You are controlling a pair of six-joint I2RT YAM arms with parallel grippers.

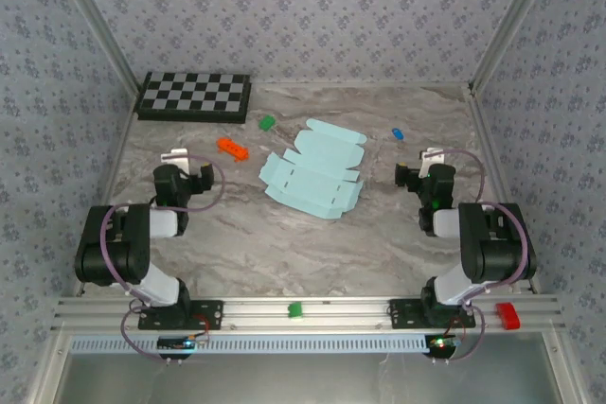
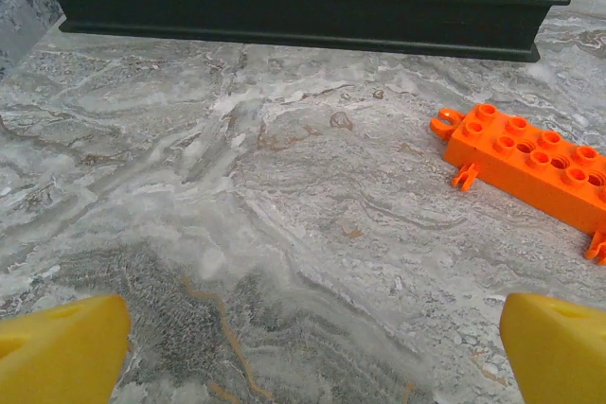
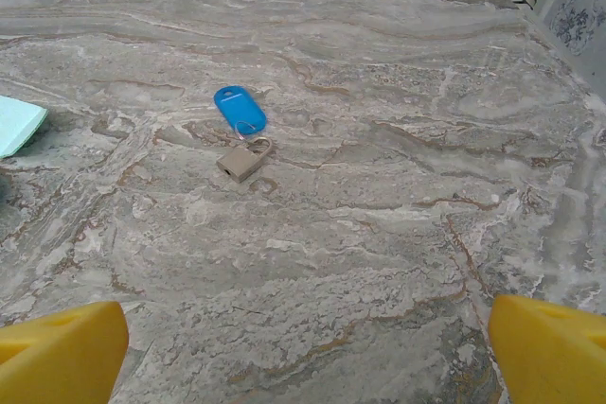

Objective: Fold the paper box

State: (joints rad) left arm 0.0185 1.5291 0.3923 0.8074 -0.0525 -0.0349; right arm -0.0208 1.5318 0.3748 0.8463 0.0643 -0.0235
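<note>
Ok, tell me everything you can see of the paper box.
The paper box is a pale aqua-blue sheet of thin card, die-cut with flaps and tabs and creased, not yet folded up. It lies spread out near the middle of the marble-look table, skewed to its edges. Only the table touches it.

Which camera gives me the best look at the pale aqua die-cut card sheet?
Top external: the whole pale aqua die-cut card sheet lies unfolded between the arms. Right wrist catches one corner at its left edge; left wrist faces an orange studded brick.
</note>
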